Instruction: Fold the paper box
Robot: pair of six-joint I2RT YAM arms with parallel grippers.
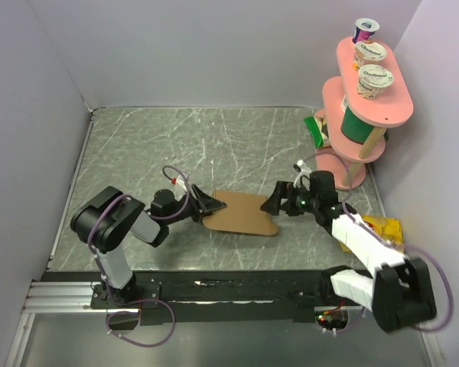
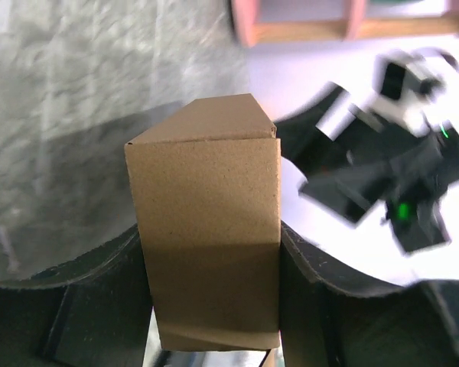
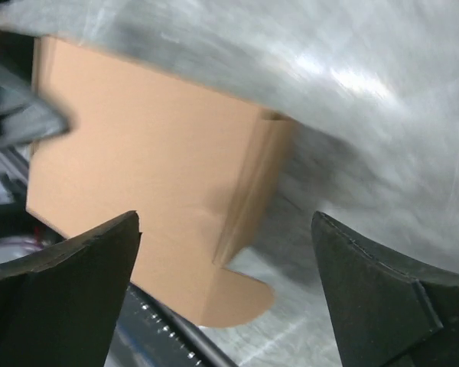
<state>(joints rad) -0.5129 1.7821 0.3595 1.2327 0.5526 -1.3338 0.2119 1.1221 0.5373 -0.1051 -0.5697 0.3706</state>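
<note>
The paper box (image 1: 241, 212) is plain brown cardboard and lies near the middle of the marble tabletop, between my two grippers. My left gripper (image 1: 206, 206) is at its left end. In the left wrist view the paper box (image 2: 206, 229) fills the gap of the left gripper (image 2: 210, 238), and both fingers press against its sides. My right gripper (image 1: 274, 202) is at the box's right end, with its jaws wide apart. In the right wrist view the paper box (image 3: 145, 153) and its rounded tab lie beyond the right gripper (image 3: 226, 219), and nothing is between the fingers.
A pink three-tier stand (image 1: 398, 107) carrying yogurt cups (image 1: 374, 80) stands at the back right, with a green packet (image 1: 315, 128) at its foot. A yellow bag (image 1: 384, 228) lies by the right arm. Grey walls close in the table on three sides.
</note>
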